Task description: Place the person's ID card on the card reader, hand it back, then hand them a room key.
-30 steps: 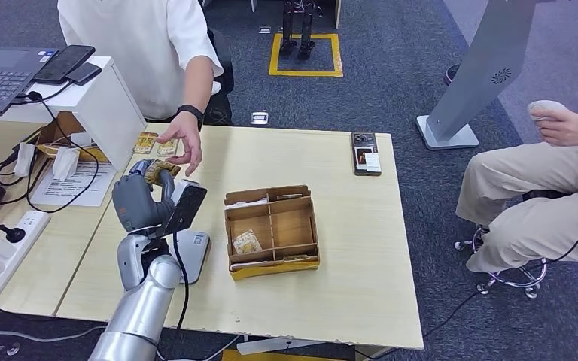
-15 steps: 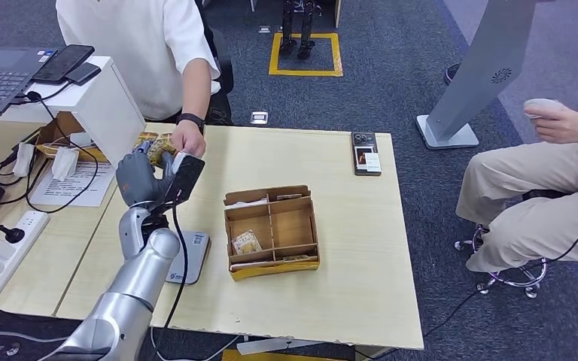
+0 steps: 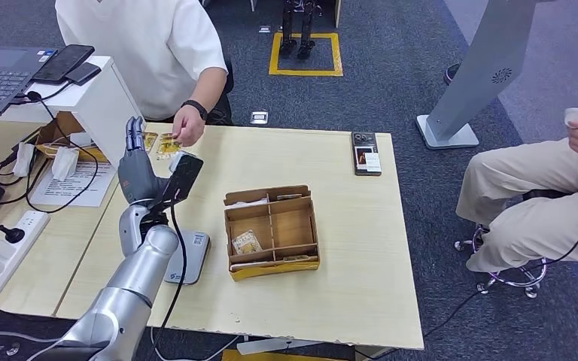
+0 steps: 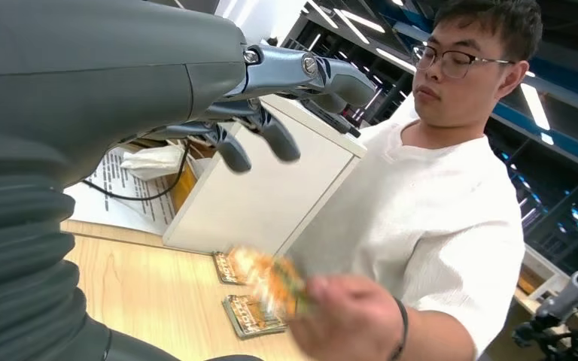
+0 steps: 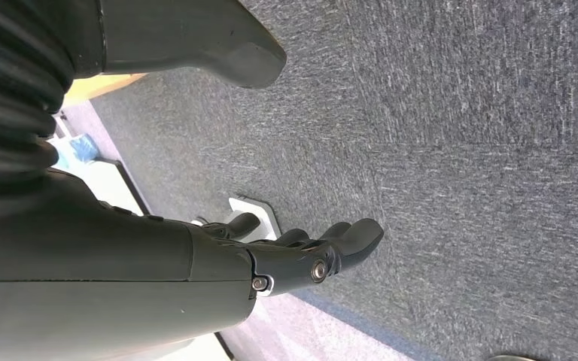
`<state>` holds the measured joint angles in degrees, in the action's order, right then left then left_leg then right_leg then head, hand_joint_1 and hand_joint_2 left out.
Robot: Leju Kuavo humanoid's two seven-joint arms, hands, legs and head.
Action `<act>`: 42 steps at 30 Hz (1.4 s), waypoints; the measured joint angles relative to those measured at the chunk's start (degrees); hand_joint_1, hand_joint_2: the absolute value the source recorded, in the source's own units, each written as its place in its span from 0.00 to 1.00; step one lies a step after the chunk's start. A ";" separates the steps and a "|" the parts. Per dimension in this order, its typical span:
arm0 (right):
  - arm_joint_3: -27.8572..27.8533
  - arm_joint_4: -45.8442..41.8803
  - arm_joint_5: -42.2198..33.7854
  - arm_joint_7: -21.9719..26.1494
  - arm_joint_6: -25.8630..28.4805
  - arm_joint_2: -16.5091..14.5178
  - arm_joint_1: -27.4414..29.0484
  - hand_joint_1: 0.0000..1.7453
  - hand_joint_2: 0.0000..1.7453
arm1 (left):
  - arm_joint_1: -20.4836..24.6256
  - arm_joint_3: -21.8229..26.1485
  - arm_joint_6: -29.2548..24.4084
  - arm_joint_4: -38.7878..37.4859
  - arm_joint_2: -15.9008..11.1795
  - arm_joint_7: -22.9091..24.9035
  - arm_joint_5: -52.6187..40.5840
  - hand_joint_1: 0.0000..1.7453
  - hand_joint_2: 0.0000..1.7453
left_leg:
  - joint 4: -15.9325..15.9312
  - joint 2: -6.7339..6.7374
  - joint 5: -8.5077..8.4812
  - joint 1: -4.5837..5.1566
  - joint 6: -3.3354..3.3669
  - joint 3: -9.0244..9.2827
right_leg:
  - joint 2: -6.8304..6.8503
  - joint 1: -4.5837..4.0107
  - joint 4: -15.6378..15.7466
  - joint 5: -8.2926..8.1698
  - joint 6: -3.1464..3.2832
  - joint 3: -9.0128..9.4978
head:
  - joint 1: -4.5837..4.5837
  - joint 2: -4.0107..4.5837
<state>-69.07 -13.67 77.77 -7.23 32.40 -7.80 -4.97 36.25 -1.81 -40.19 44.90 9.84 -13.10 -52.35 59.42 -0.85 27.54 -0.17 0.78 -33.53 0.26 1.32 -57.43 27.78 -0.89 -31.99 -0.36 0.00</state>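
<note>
Left hand [image 3: 137, 174] is raised over the far-left part of the table [image 3: 346, 248], fingers [image 3: 132, 134] pointing forward and slightly up, spread, nothing held. In the left wrist view the fingers [image 4: 260, 131] are seen apart and bare.

ID card [image 4: 275, 280] is pinched in the person's hand [image 3: 186, 126], blurred in the left wrist view; it is held beyond the robot's fingertips, apart from them, no contact. In the head view the person's hand is seen at the far table edge, just past the raised fingers; the card itself is too small to be made out there.

Card reader [image 3: 189, 254] lies flat on the table below and beside the left forearm, nothing seen on its visible top. Two patterned cards [image 3: 158, 142] are lying on the table by the person's hand, also seen in the wrist view [image 4: 252, 316].

Partitioned cardboard box [image 3: 272, 230] sits mid-table, a small patterned card [image 3: 246, 242] in its near-left compartment. A phone [image 3: 366, 153] lies at the far edge.

Right hand [image 5: 301, 256] hangs over the carpet, fingers loosely curled, slightly apart, nothing gripped.
</note>
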 joint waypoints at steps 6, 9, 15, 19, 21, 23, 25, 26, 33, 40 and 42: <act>-0.01 0.04 -1.05 0.04 0.43 0.00 0.07 0.00 1.00 | -4.93 -0.05 1.16 5.22 0.15 -6.15 12.66 0.00 1.00 | 0.00 0.03 0.01 0.00 0.00 0.01 | -0.05 0.00 0.00 0.00 0.00 -0.02 | 0.00 -0.02; -0.03 0.07 -1.45 0.05 0.72 0.00 0.09 0.00 1.00 | -8.98 -0.51 2.09 9.46 0.13 -9.76 20.10 0.00 1.00 | -0.01 0.03 0.01 0.00 0.00 0.00 | -0.04 0.00 0.00 0.01 0.00 -0.04 | 0.01 -0.02; -0.26 0.16 -2.22 0.08 1.01 0.00 0.16 0.00 1.00 | -17.47 -2.87 2.96 18.90 0.14 -15.53 28.29 0.00 1.00 | -0.01 0.03 0.03 0.00 0.00 -0.03 | -0.04 0.00 0.00 0.03 -0.01 -0.06 | 0.00 -0.01; -0.55 0.22 -3.00 0.09 1.31 -0.01 0.24 0.00 1.00 | -22.61 -5.16 3.90 25.66 0.17 -18.67 31.57 0.00 1.00 | -0.01 0.03 0.04 0.00 0.01 -0.03 | -0.04 0.00 0.01 0.03 -0.01 -0.07 | 0.01 0.00; -0.70 0.24 -3.29 0.09 1.55 -0.02 0.30 0.00 1.00 | -24.97 -6.47 4.44 28.93 0.22 -19.79 32.64 0.00 1.00 | 0.00 0.03 0.04 0.00 0.01 -0.03 | -0.04 0.00 0.01 0.03 -0.01 -0.07 | 0.01 0.00; -0.79 0.25 -3.48 0.09 1.74 -0.02 0.34 0.00 1.00 | -26.84 -7.66 4.81 31.64 0.26 -20.51 33.29 0.00 1.00 | 0.00 0.03 0.04 0.00 0.01 -0.03 | -0.04 0.00 0.01 0.03 -0.01 -0.08 | 0.00 0.00; -0.96 0.25 -3.77 0.08 1.80 -0.05 0.34 0.00 1.00 | -28.34 -8.71 5.69 33.86 0.27 -21.61 34.27 0.00 1.00 | -0.01 0.03 0.04 0.00 0.01 -0.03 | -0.04 0.00 0.01 0.03 -0.01 -0.08 | 0.00 0.00; -1.10 0.25 -3.97 0.08 1.83 -0.08 0.35 0.00 1.00 | -29.10 -9.38 6.35 35.04 0.27 -22.44 34.79 0.00 1.00 | -0.01 0.03 0.04 0.00 0.01 -0.03 | -0.04 0.00 0.01 0.03 -0.01 -0.08 | 0.01 0.00; -2.05 0.25 -5.03 0.10 1.97 -0.32 0.38 0.00 1.00 | -33.37 -15.94 10.29 42.19 0.05 -26.22 34.95 0.00 1.00 | -0.01 0.03 0.04 0.00 0.01 -0.04 | -0.03 0.00 0.01 0.03 -0.01 -0.08 | 0.01 -0.01; -2.20 0.25 -5.16 0.15 1.96 -0.43 0.38 0.00 1.00 | -35.05 -20.62 11.98 45.91 -0.79 -27.03 34.74 0.00 1.00 | -0.01 0.02 0.04 0.00 0.01 -0.04 | -0.02 0.00 0.01 0.03 -0.01 -0.08 | 0.01 -0.01; -2.22 0.25 -5.16 0.15 1.96 -0.44 0.38 0.00 1.00 | -35.28 -21.45 11.99 46.47 -1.03 -27.03 34.71 0.00 1.00 | -0.01 0.02 0.04 0.00 0.01 -0.04 | -0.02 0.00 0.01 0.03 -0.01 -0.08 | 0.01 0.00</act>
<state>-71.29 -13.42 72.61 -7.08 34.36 -8.25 -4.59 0.97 -23.26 -28.20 91.37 8.81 -40.13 -17.64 59.42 -0.83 27.58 -0.17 0.80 -33.57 0.24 1.32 -57.42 27.81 -0.90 -32.07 -0.35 0.00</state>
